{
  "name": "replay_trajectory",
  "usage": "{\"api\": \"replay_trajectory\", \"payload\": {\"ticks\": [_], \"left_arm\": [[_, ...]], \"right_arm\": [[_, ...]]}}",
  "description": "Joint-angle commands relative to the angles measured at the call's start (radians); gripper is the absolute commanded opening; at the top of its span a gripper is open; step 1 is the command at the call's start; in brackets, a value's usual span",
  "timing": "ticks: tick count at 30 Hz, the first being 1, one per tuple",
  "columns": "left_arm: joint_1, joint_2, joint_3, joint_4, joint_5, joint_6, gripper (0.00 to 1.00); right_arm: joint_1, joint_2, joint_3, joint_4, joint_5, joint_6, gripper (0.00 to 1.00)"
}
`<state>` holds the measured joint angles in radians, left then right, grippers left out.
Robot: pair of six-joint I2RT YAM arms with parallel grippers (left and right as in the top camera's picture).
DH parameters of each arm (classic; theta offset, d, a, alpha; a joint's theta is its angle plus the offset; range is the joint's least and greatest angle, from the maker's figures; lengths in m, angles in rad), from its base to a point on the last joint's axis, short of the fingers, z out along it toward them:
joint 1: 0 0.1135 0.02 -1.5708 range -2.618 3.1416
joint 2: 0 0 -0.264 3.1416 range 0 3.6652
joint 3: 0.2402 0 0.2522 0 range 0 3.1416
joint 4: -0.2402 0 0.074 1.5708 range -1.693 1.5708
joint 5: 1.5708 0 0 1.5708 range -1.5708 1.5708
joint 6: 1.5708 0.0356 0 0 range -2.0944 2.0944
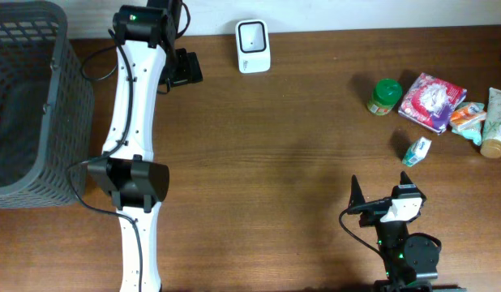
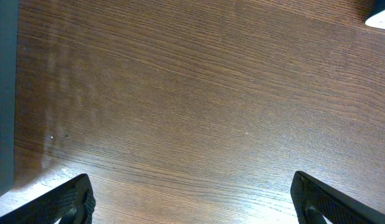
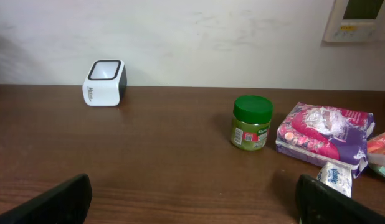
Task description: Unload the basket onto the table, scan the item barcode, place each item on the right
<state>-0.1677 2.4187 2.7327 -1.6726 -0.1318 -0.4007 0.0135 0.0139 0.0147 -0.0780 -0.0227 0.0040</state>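
Fingers on both arms spread wide, nothing held. Left gripper (image 2: 192, 199) looks down on bare wood near the dark mesh basket (image 1: 32, 105); right gripper (image 3: 192, 196) raised at the near edge, facing the far wall.

Task items sit in a cluster at the far right of the table (image 1: 275, 162): green-lidded jar (image 1: 385, 96), pink and purple soft pack (image 1: 430, 101), small white-green carton (image 1: 417, 151), an orange-teal packet (image 1: 468, 118) and a cream tube (image 1: 495, 122). White barcode scanner (image 1: 253, 46) stands at the far edge, centre, well apart from the cluster, window facing up and forward.

Handling guess: the small carton is closest to the right gripper, likely light and a bit crushable, so take it across its narrow sides with a mild squeeze. Jar looks rigid, probably glass and heavier, smooth and slip-prone; grasp around the body under the lid. Soft pack would deform and sag; tube is round and may roll.

Obstacles: path from cluster to scanner is open wood. Jar and soft pack sit near each other, carton stands apart. Left arm lies along the left side, away from the route. Barcode faces can't be read.
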Motion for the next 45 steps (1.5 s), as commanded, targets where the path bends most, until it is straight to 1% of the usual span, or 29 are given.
{"api": "replay_trajectory", "payload": {"ticks": [1, 5, 8, 10, 11, 12, 13, 14, 15, 17, 19, 20, 22, 28, 30, 32, 35, 37, 39, 41, 43, 45], "left_arm": [[0.0, 0.004, -0.002, -0.001, -0.007, 0.012, 0.99], [0.001, -0.005, -0.002, -0.006, -0.02, 0.013, 0.99], [-0.001, -0.055, -0.014, -0.007, -0.023, 0.012, 0.99], [-0.009, -0.143, -0.108, 0.054, -0.024, 0.013, 0.99], [-0.017, -0.193, -0.184, 0.114, -0.032, 0.013, 0.99], [-0.029, -0.261, -0.298, 0.206, -0.043, 0.013, 0.99], [-0.045, -0.347, -0.458, 0.325, -0.052, 0.038, 0.99], [-0.061, -0.467, -0.686, 0.493, -0.052, 0.115, 0.99], [-0.067, -0.532, -0.808, 0.592, -0.052, 0.154, 0.99], [-0.073, -0.612, -0.963, 0.712, -0.052, 0.211, 0.99], [-0.087, -0.702, -1.14, 0.813, -0.052, 0.311, 0.99], [-0.098, -0.727, -1.196, 0.828, -0.053, 0.34, 0.99], [-0.112, -0.728, -1.229, 0.821, -0.049, 0.353, 0.99], [-0.115, -0.727, -1.236, 0.824, -0.074, 0.353, 0.99], [-0.117, -0.731, -1.246, 0.854, -0.067, 0.353, 0.99], [-0.125, -0.77, -1.289, 0.906, -0.068, 0.353, 0.99], [-0.146, -0.949, -1.485, 1.092, -0.068, 0.353, 0.99], [-0.146, -1.079, -1.619, 1.179, -0.068, 0.353, 0.99], [-0.146, -1.216, -1.744, 1.189, -0.068, 0.353, 0.99], [-0.146, -1.317, -1.85, 1.189, -0.068, 0.353, 0.99], [-0.146, -1.356, -1.926, 1.192, -0.069, 0.353, 0.99], [-0.145, -1.344, -1.967, 1.194, -0.075, 0.353, 0.99]], "right_arm": [[-0.007, -0.008, -0.009, -0.002, 0.019, 0.0, 0.99], [-0.007, -0.008, -0.009, -0.002, 0.019, 0.0, 0.99], [-0.007, -0.008, -0.009, -0.002, 0.019, 0.0, 0.99], [-0.007, -0.008, -0.009, -0.002, 0.019, 0.0, 0.99], [-0.007, -0.008, -0.009, -0.002, 0.019, 0.0, 0.99], [-0.007, -0.008, -0.009, -0.002, 0.019, 0.0, 0.99], [-0.007, -0.008, -0.009, -0.002, 0.019, 0.0, 0.99], [-0.007, -0.009, -0.009, -0.002, 0.019, 0.0, 0.99], [-0.007, -0.008, -0.009, -0.002, 0.019, 0.0, 0.99], [-0.007, -0.008, -0.009, -0.002, 0.019, 0.0, 0.99], [-0.007, -0.008, -0.009, -0.002, 0.019, 0.0, 0.99], [-0.007, -0.008, -0.009, -0.002, 0.019, 0.0, 0.99], [-0.007, -0.008, -0.009, -0.002, 0.019, 0.0, 0.99], [-0.007, -0.008, -0.009, -0.002, 0.019, 0.0, 0.99], [-0.007, -0.009, -0.009, -0.002, 0.019, 0.0, 0.99], [-0.007, -0.008, -0.009, -0.002, 0.019, 0.0, 0.99], [-0.007, -0.009, -0.009, -0.002, 0.019, 0.0, 0.99], [-0.007, -0.008, -0.009, -0.002, 0.019, 0.0, 0.99], [-0.007, -0.009, -0.009, -0.002, 0.019, 0.0, 0.99], [-0.007, -0.008, -0.009, -0.002, 0.019, 0.0, 0.99], [-0.007, -0.008, -0.009, -0.002, 0.019, 0.0, 0.99], [-0.007, -0.008, -0.009, -0.002, 0.019, 0.0, 0.99]]}}
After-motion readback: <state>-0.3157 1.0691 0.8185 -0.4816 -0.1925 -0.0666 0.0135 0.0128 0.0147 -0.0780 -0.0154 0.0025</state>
